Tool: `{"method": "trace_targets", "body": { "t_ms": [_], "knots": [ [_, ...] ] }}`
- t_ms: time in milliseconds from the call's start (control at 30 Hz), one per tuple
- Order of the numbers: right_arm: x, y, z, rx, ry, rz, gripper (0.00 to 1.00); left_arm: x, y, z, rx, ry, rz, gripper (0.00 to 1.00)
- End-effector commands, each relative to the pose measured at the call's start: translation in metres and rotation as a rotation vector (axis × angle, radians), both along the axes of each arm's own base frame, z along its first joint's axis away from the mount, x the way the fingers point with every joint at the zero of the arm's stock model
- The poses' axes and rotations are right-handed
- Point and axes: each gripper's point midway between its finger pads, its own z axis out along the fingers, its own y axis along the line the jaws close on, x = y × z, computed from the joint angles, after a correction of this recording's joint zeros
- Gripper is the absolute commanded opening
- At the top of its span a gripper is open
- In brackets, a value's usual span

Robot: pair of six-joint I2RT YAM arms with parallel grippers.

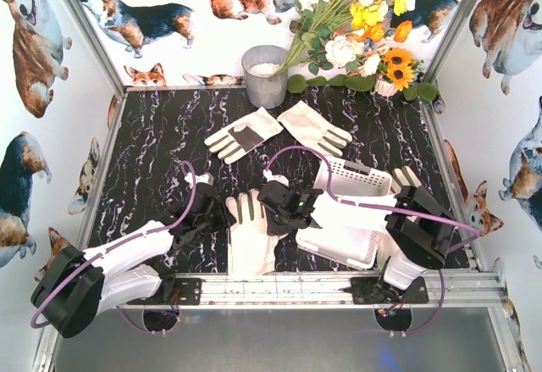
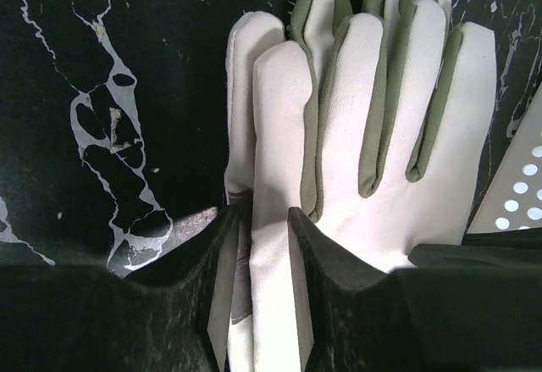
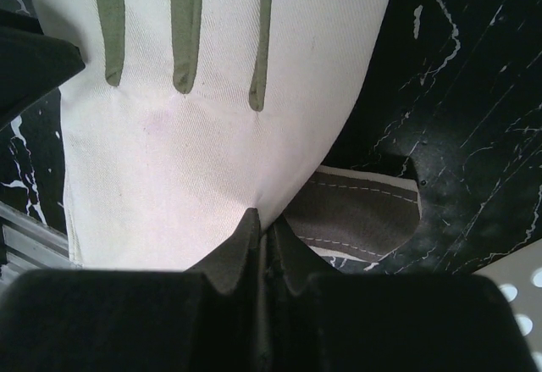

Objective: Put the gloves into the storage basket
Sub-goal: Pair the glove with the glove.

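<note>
A cream-white glove (image 1: 250, 235) lies palm down on the black marble table at the front middle, on top of another glove whose grey palm patch (image 3: 356, 211) shows underneath. My left gripper (image 1: 212, 213) is open over the glove's left edge by the little finger. My right gripper (image 1: 284, 207) is shut, pinching the glove's right edge (image 3: 262, 219). Two more gloves (image 1: 244, 133) (image 1: 315, 126) lie at the back middle. The white perforated storage basket (image 1: 351, 211) stands just right of the held glove, partly under my right arm. It also shows in the left wrist view (image 2: 521, 194).
A grey metal bucket (image 1: 265, 75) and a bunch of artificial flowers (image 1: 356, 24) stand at the back wall. An aluminium rail (image 1: 279, 285) runs along the table's front edge. Patterned walls close in the left, right and back.
</note>
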Motion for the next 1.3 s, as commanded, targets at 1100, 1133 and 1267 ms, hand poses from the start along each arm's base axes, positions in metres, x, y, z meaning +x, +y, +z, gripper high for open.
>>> {"method": "trace_targets", "body": {
  "t_ms": [1100,1133,1267],
  "knots": [
    [0.009,0.02,0.028,0.105,-0.032,-0.012,0.0,0.008,0.001,0.026,-0.046,-0.105,0.0,0.0],
    [0.009,0.02,0.03,0.108,-0.035,-0.012,0.0,0.008,0.002,0.027,-0.042,-0.107,0.002,0.0],
    [0.011,0.021,0.037,0.116,-0.046,-0.012,0.0,0.009,0.003,0.032,-0.034,-0.117,0.002,0.0]
  ]
}}
